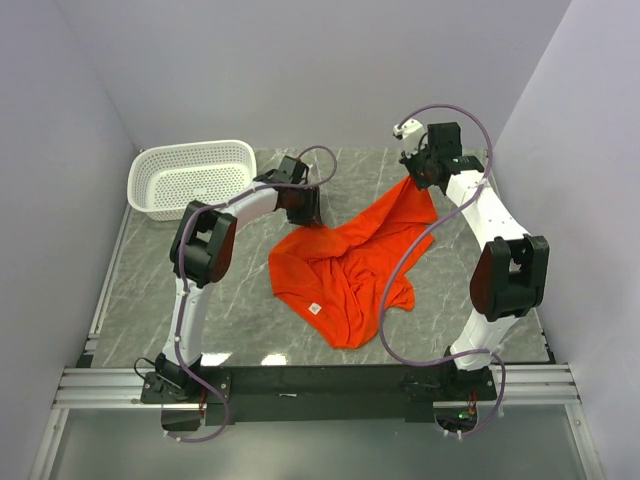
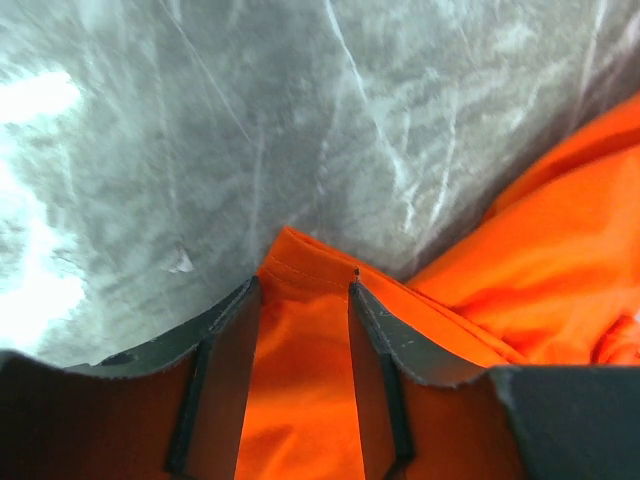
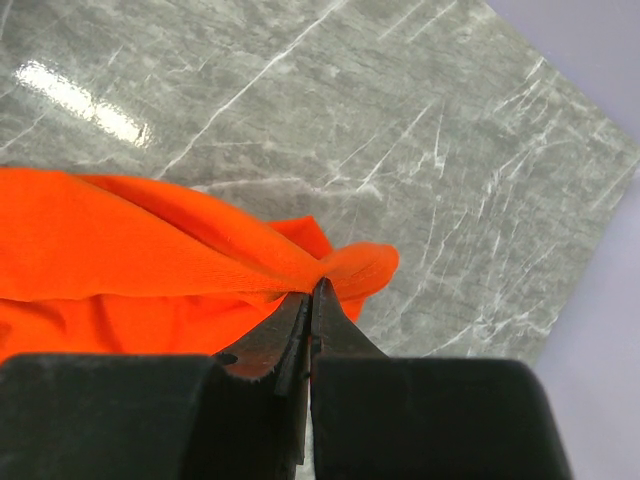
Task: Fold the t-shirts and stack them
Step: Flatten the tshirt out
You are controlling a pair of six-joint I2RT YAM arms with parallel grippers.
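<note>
The orange-red t-shirt (image 1: 345, 265) lies crumpled on the grey marble table, its white neck label (image 1: 313, 308) facing up near the front. My left gripper (image 1: 305, 215) is low at the shirt's far left corner. In the left wrist view its jaws (image 2: 305, 285) stand apart, with the hemmed edge of the t-shirt (image 2: 300, 380) lying between them. My right gripper (image 1: 425, 180) is at the shirt's far right corner. In the right wrist view it (image 3: 315, 290) is shut on a bunched fold of the t-shirt (image 3: 120, 250), pulling that corner up and back.
A white perforated basket (image 1: 190, 175) stands at the back left of the table (image 1: 150, 300). Walls close in the left, back and right sides. The right arm's cable loops over the shirt's right side.
</note>
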